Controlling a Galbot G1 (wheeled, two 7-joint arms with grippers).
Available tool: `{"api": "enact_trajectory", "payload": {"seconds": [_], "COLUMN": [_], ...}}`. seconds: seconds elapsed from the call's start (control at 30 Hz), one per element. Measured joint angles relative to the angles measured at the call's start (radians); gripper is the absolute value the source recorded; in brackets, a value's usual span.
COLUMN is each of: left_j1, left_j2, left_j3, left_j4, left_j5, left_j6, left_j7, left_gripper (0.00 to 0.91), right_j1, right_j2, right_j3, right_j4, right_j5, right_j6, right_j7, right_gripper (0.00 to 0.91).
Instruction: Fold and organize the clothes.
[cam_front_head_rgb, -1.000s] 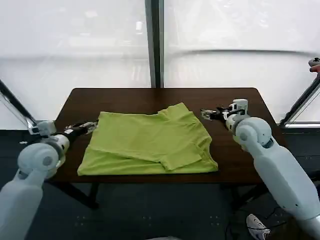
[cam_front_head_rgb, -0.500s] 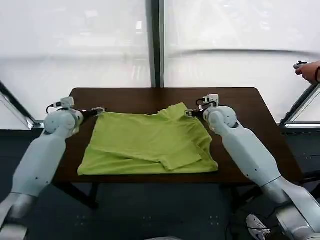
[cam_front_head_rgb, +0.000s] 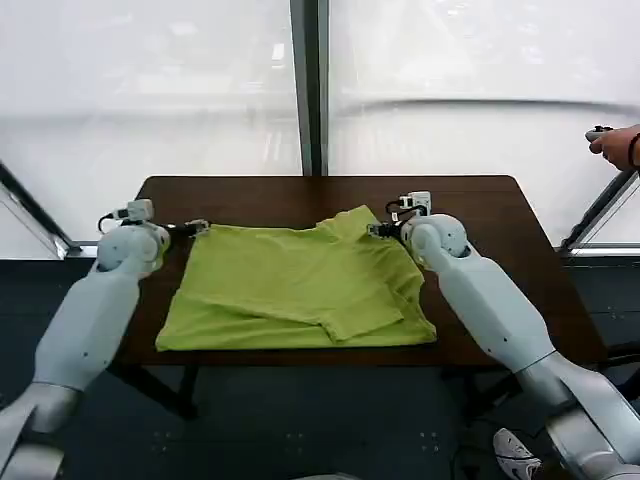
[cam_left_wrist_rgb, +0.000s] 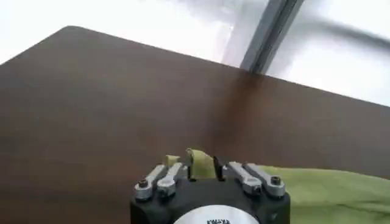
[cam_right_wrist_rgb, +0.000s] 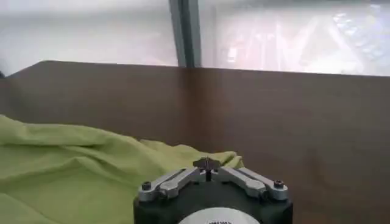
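Note:
The lime yellow-green T-shirt (cam_front_head_rgb: 300, 285) lies partly folded on the dark brown table (cam_front_head_rgb: 480, 205), one sleeve folded over its right half. My left gripper (cam_front_head_rgb: 197, 228) is at the shirt's far left corner. In the left wrist view a fold of the T-shirt (cam_left_wrist_rgb: 201, 163) is pinched in the left gripper (cam_left_wrist_rgb: 203, 165). My right gripper (cam_front_head_rgb: 380, 229) is at the far right corner. In the right wrist view the right gripper (cam_right_wrist_rgb: 207, 163) has its tips pressed together on the edge of the T-shirt (cam_right_wrist_rgb: 91, 164).
Bare tabletop (cam_front_head_rgb: 260, 195) runs along the far edge behind the shirt and to the right of it. White window panels with a dark post (cam_front_head_rgb: 312, 90) stand behind the table. The shirt's near hem lies close to the table's front edge.
Both arms swung inward from the table's sides to the shirt's far corners, and both grippers closed on the fabric. In the last half second they barely moved.

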Motion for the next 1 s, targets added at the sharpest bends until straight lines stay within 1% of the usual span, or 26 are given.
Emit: {"api": "enact_trajectory", "payload": {"seconds": [0.17,0.27,0.4,0.57,0.73,0.97,1.0], "left_j1": [-0.159,-0.24,-0.323,-0.41,-0.466,-0.493,-0.494], "left_j2": [0.003,-0.008,-0.023,-0.049,-0.065,-0.092,-0.094], "left_j3": [0.104,0.154,0.208,0.257,0.29,0.305,0.305], "left_j4": [0.154,0.244,0.343,0.454,0.536,0.614,0.621], "left_j5": [-0.004,0.005,0.015,0.012,0.079,0.139,0.146], "left_j6": [0.031,0.032,0.032,0.032,0.032,0.031,0.031], "left_j7": [0.024,0.047,0.081,0.096,0.136,0.169,0.17], "left_gripper": [0.878,0.878,0.878,0.878,0.878,0.878,0.878], "right_j1": [0.005,0.005,0.005,0.006,0.007,0.001,0.0], "right_j2": [0.01,0.014,0.017,0.015,0.012,-0.003,-0.005], "right_j3": [-0.01,-0.014,-0.015,-0.019,-0.019,-0.011,-0.01], "right_j4": [-0.014,-0.018,-0.019,-0.013,-0.002,0.017,0.02], "right_j5": [-0.002,-0.003,-0.009,-0.01,-0.009,-0.005,-0.004], "right_j6": [0.0,0.0,0.0,0.0,0.0,0.0,0.0], "right_j7": [-0.001,-0.001,-0.006,-0.009,-0.009,-0.008,-0.008], "right_gripper": [0.878,0.878,0.878,0.878,0.878,0.878,0.819]}}
